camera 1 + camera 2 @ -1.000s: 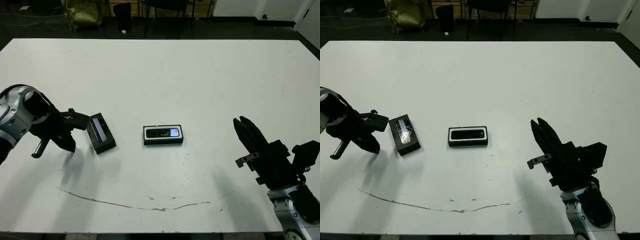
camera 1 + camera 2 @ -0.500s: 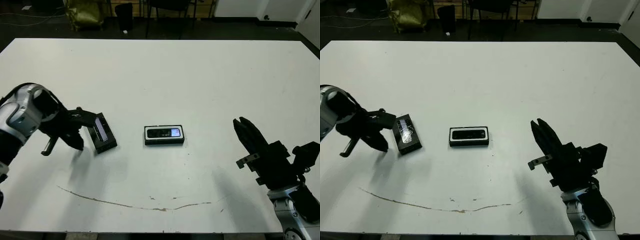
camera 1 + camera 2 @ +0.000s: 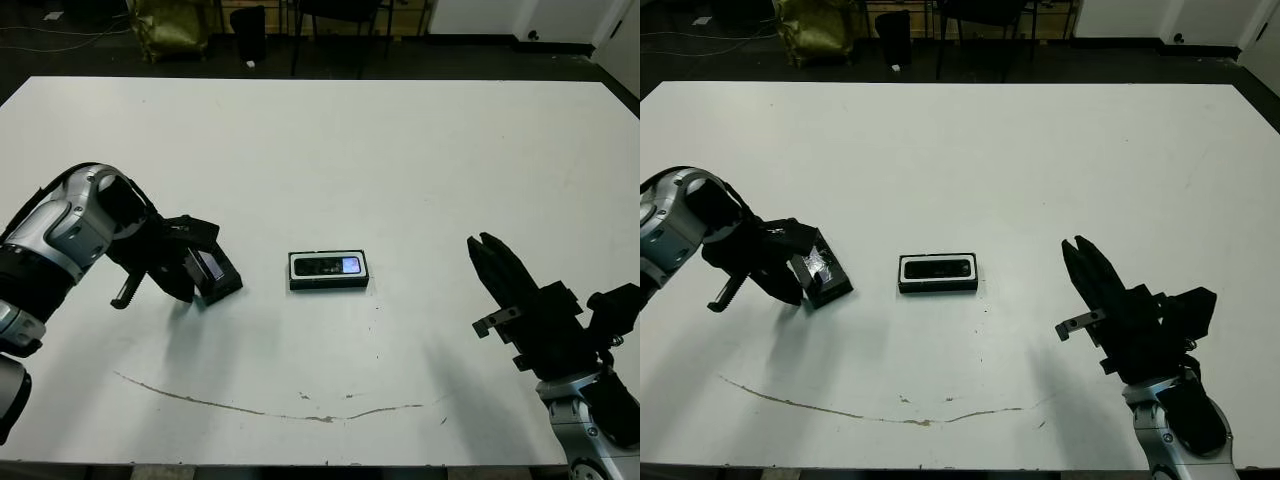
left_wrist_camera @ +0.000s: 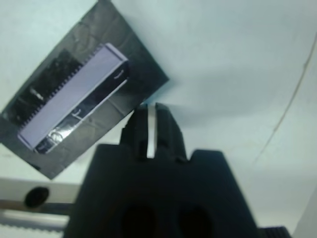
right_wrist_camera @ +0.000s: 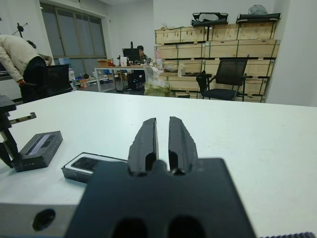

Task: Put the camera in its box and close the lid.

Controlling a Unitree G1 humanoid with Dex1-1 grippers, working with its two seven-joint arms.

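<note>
left gripper (image 3: 190,262) seemingly closed, pressing at lid (image 3: 212,270) edge | lid risking sliding toward camera box | right gripper (image 3: 490,258) idling closed | camera (image 3: 329,266) sitting in box (image 3: 295,270)

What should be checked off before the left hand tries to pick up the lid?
1. Camera seated in the box: ok, it lies flat inside, screen up.
2. Lid off the box and reachable: ok, it lies on the table beside the box, apart from it.
3. Left hand lined up on the lid: ok, it sits at the lid's edge.
4. Left hand open enough to take the lid: not ok, the wrist view shows only a thin slit between the fingers.
5. Lid gripped: not ok, it lies outside the fingers.
6. Right hand out of the way: ok, it hovers well apart from the box, shut.
</note>
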